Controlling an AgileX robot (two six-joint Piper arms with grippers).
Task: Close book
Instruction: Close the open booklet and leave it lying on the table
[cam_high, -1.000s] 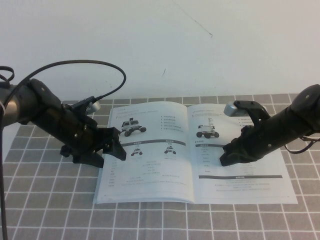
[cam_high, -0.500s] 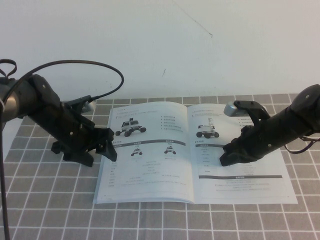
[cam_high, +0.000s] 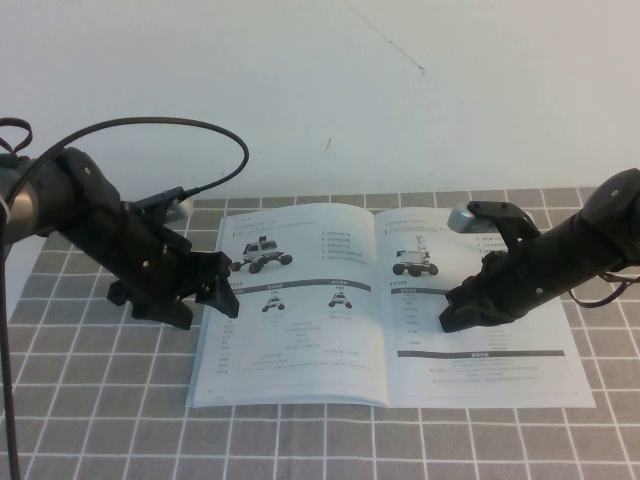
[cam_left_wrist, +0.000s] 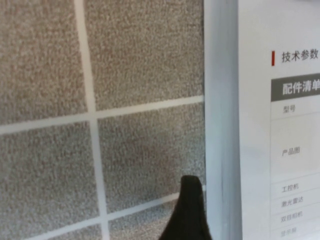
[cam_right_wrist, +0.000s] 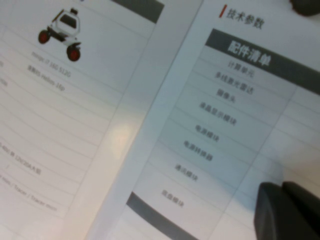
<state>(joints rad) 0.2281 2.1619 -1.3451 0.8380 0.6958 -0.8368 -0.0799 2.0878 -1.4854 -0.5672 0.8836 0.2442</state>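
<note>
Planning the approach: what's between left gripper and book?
A sliver of checkered cloth, left wrist view; left gripper beside book, right gripper over right page.

Smooth, faintly glossy paper book (cam_high: 320, 340) on rough, matt woven cloth (cam_high: 90, 400)

A grey cloth (cam_high: 100, 400) with white grid lines lies before a plain white wall (cam_high: 300, 80)

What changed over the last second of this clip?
The left hand drew back slightly toward the robot's left and is still at the left edge of the book. The right hand stayed over the right page. The book stayed open and flat. Nothing was grasped or released.
</note>
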